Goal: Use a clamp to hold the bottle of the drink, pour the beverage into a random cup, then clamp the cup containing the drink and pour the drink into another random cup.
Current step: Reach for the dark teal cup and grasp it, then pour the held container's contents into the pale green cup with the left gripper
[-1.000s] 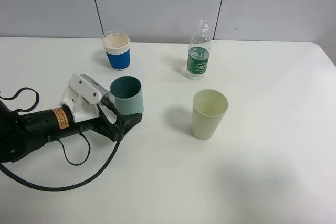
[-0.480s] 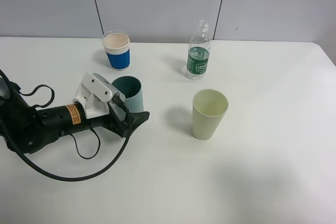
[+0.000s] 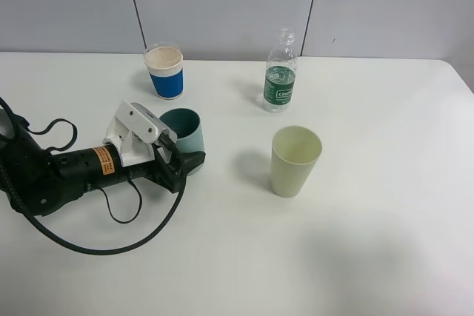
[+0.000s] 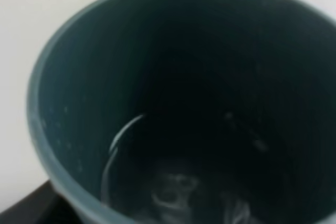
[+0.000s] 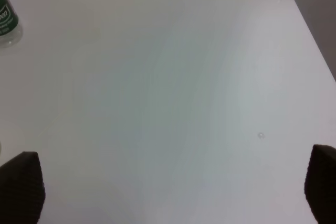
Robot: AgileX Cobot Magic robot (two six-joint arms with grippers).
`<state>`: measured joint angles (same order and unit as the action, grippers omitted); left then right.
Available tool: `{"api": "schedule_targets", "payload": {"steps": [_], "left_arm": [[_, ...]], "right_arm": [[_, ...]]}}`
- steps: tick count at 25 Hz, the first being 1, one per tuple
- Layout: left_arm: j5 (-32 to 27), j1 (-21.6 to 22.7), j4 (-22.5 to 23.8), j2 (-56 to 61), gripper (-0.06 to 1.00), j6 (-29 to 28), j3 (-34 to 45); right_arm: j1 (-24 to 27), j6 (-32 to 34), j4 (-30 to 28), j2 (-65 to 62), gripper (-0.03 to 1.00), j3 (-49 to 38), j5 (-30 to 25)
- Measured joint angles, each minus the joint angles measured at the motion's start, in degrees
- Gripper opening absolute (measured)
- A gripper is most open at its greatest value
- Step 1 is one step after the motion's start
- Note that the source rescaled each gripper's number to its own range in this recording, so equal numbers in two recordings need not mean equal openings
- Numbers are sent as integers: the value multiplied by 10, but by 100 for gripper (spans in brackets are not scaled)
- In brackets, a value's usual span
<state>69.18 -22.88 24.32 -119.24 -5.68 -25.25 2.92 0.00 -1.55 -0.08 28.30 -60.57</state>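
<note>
Since my left claw is pinching the teal cup toward the table's left edge, I should lift it slowly and straight, then tip it gently over the pale cup so nothing spills.

Black left gripper; teal cup at it, dark inside. Arm black, orange sticker, white mount. Paper cup beyond: blue band, white rim, tan inside. Bottle clear, green label. Pale green cup ahead of tips. White table.
</note>
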Motion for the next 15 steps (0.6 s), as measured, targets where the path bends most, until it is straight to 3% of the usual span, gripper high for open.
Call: {"api": "schedule_targets", "payload": {"steps": [10,15], "left_arm": [[-30,-1,-34,65,1,-1,0],[-119,-26,-135,131,1,8,1]], "right_arm": [[0,0,0,0,99,0,0],[0,0,0,0,99,0,0]]}}
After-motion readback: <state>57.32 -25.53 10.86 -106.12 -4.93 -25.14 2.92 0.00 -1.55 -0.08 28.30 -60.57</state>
